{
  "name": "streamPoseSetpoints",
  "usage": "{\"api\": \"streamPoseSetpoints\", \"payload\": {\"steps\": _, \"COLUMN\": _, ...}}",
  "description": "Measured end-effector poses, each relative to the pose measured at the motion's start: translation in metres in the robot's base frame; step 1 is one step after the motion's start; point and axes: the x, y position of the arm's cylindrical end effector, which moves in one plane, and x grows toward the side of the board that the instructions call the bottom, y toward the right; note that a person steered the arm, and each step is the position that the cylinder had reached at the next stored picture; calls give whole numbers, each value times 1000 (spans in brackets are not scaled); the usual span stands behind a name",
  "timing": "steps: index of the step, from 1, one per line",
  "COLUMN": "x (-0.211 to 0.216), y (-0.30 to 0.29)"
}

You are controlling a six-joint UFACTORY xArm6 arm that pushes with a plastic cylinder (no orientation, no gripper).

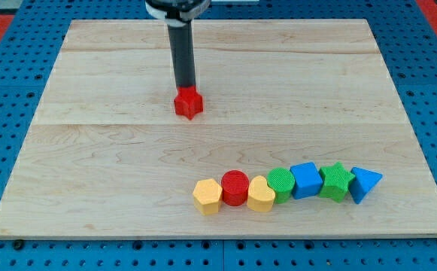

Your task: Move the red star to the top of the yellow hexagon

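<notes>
Near the wooden board's (90,75) upper middle, my tip (186,88) is seen touching the red star block (189,103) from above. Well apart, the yellow hexagon block (207,196) heads a row at the view's bottom; no gripper is fitted.

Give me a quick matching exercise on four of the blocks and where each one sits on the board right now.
Things:
1. red star
2. yellow hexagon
3. blue triangle
4. red cylinder

Places:
A. the view's right end of the row
B. just right of the yellow hexagon
C. alone mid-board, with my tip at its top edge
D. the view's left end of the row

Pairs: 1-C, 2-D, 3-A, 4-B
</notes>
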Motion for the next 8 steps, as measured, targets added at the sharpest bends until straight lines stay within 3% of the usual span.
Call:
{"api": "streamPoseSetpoints", "payload": {"steps": 2, "x": 68, "y": 3}}
{"api": "streamPoseSetpoints", "payload": {"steps": 4, "x": 71, "y": 76}}
{"api": "streamPoseSetpoints", "payload": {"steps": 6, "x": 109, "y": 33}}
{"api": "streamPoseSetpoints", "payload": {"steps": 7, "x": 100, "y": 28}}
{"api": "streamPoseSetpoints", "payload": {"steps": 8, "x": 63, "y": 27}}
